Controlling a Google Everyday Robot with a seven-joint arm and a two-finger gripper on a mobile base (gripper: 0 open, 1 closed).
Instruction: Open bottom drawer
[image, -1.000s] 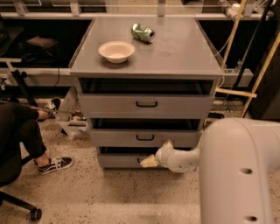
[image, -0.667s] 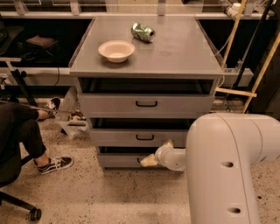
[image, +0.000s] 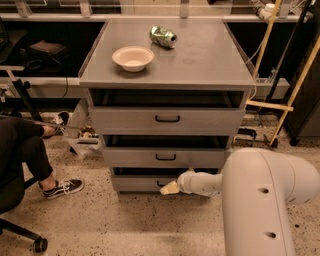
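Hand sits low at the front of the bottom drawer, its cream tip against the grey face just where that drawer's small black handle lies, so that most of the handle is covered. Whether the hand is apart or together cannot be told from this angle. It reaches in from the right on a thick white arm that fills the lower right corner.

One grey cabinet stands in the middle, with three drawers stacked: the top drawer widest and tallest, the middle drawer smaller, and the bottom one narrowest, nearest the speckled floor. Each of the upper two shows one black bar handle, and a dark gap runs above every front.

On the counter lie two things, close together: one pale bowl upright near the left front, and one crushed green can on its side farther back.

At the left edge one seated person in dark trousers shows a black sneaker on the floor.
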